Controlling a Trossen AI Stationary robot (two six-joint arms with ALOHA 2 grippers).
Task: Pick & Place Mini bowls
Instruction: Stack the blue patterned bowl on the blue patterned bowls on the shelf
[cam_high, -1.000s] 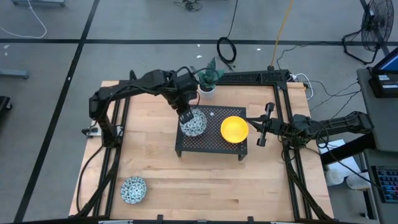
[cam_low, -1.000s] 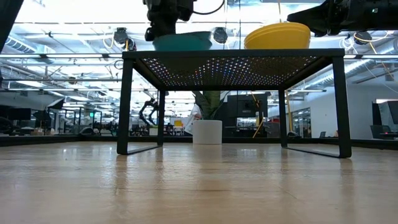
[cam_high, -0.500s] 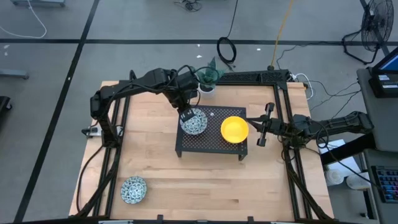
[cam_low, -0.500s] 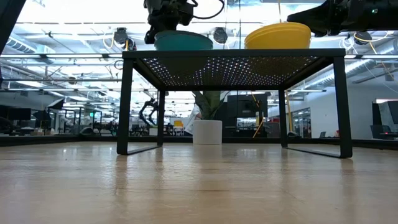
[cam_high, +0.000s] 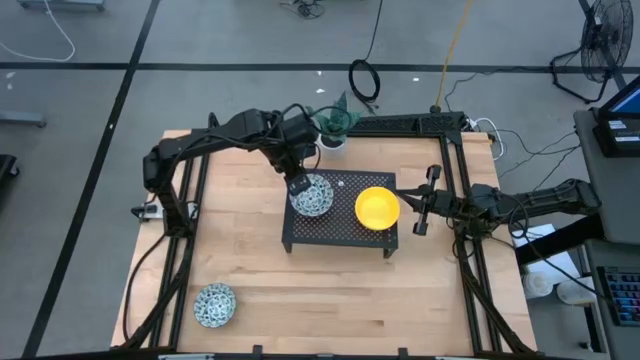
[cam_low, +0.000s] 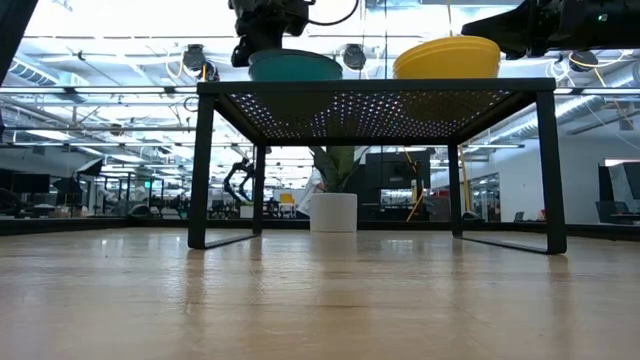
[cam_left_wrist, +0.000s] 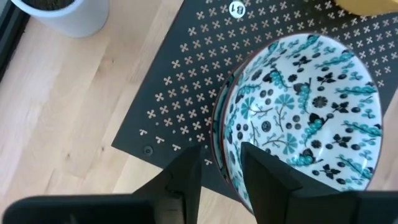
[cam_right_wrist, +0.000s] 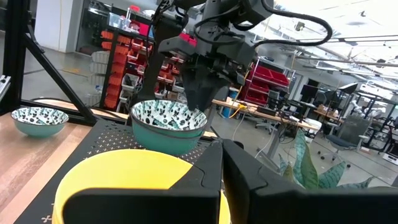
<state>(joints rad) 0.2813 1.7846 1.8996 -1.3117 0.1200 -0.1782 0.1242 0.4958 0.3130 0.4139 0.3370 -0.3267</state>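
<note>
— What is the left claw (cam_left_wrist: 221, 171) doing?
— It straddles the rim of the patterned bowl (cam_left_wrist: 298, 118) on the black rack (cam_high: 340, 222), fingers parted, one inside, one outside.
— Pinching it?
— I cannot tell whether they press the rim.
— And the right claw (cam_high: 418, 205)?
— Pressed together, empty, just beside the yellow bowl (cam_high: 377, 207) on the rack.
— Other bowls?
— One patterned bowl (cam_high: 214, 304) sits on the table (cam_high: 250, 270).
</note>
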